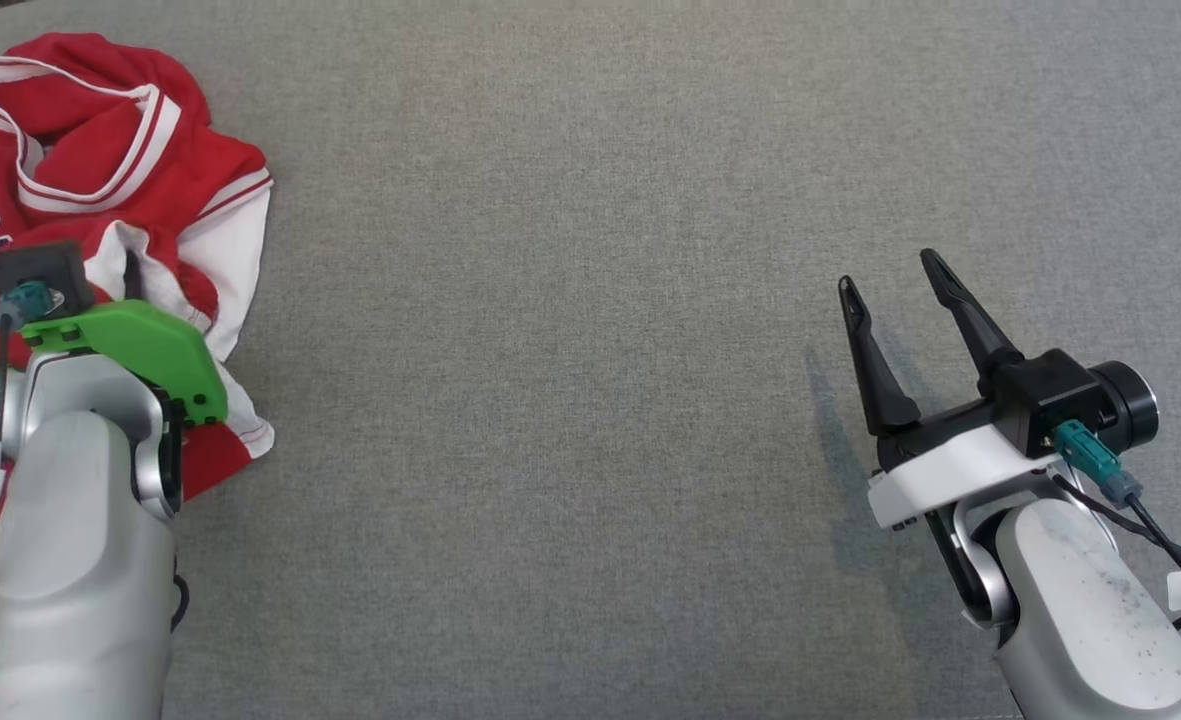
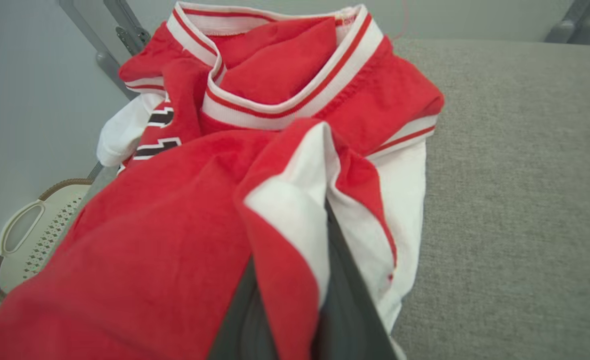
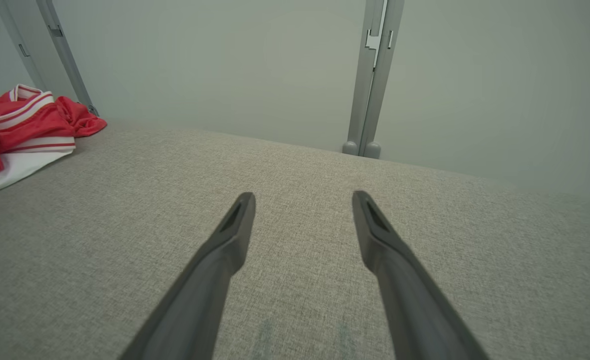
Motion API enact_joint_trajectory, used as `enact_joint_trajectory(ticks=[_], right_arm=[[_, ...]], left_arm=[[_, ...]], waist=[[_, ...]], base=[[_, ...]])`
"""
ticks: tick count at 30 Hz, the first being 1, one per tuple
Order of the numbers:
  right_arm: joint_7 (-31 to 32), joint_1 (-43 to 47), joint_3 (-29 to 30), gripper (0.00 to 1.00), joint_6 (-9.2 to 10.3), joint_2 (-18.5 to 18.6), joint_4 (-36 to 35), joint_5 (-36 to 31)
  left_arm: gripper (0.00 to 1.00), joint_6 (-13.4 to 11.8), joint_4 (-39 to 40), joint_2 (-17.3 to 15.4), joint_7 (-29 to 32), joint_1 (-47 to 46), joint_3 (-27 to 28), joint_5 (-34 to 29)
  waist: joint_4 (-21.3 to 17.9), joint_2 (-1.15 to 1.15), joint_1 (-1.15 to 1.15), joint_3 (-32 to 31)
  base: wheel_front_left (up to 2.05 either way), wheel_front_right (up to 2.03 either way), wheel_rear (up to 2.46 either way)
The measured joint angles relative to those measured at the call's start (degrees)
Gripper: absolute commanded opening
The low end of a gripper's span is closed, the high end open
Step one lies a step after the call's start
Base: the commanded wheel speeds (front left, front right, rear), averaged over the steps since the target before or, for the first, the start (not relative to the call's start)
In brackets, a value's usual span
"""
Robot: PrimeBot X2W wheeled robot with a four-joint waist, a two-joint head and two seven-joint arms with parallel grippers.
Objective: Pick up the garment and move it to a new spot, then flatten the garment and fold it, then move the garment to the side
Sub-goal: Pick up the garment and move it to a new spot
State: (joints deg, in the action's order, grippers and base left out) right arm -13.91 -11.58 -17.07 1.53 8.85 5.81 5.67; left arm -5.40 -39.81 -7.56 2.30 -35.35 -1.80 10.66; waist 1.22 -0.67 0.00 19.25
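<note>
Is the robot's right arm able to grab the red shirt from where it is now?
Maybe, with a long stretch. Nothing blocks the way: bare grey table lies between the open right fingers and the red shirt. But the shirt sits far to the left, pinched in the left fingers.

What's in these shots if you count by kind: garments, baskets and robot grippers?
Garments: 1, the red and white garment, lying crumpled.
Baskets: 1, a pale basket beyond the garment in the left wrist view.
Grippers: 2, the left gripper shut on the garment, and the right gripper open and holding nothing.
Total: 4
</note>
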Motion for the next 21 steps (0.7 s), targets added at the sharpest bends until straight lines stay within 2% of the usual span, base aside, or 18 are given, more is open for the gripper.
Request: enact_joint_trajectory(ticks=[8,12,18,21], right_arm=[[-0.2,-0.1,0.2,1.00,0.05,-1.6,2.4,1.0],[-0.4,0.0,0.5,1.00,0.09,-1.8,3.8,1.4],[-0.5,0.7,0.2,1.00,0.14,-2.5,5.5,1.7],[-0.5,1.6,-0.1,1.00,0.14,-3.1,5.9,1.9]], left_arm=[[0.00,3.6,3.7,3.5,-9.0,-0.1,-2.4,0.1],[0.00,5.7,5.9,3.9,-12.5,-0.1,-4.2,0.1],[0.00,9.7,9.3,5.6,-14.8,-0.1,-8.2,0.6],[0.00,10.5,11.4,6.1,-14.8,0.0,-9.7,2.2]], waist=[[0.2,0.00,0.00,-3.7],[0.1,0.00,0.00,-6.2],[-0.5,0.00,0.00,-10.3],[-1.3,0.00,-0.01,-12.3]], base=[[0.00,0.00,0.00],[0.00,0.00,0.00],[0.00,0.00,0.00],[0.00,0.00,0.00]])
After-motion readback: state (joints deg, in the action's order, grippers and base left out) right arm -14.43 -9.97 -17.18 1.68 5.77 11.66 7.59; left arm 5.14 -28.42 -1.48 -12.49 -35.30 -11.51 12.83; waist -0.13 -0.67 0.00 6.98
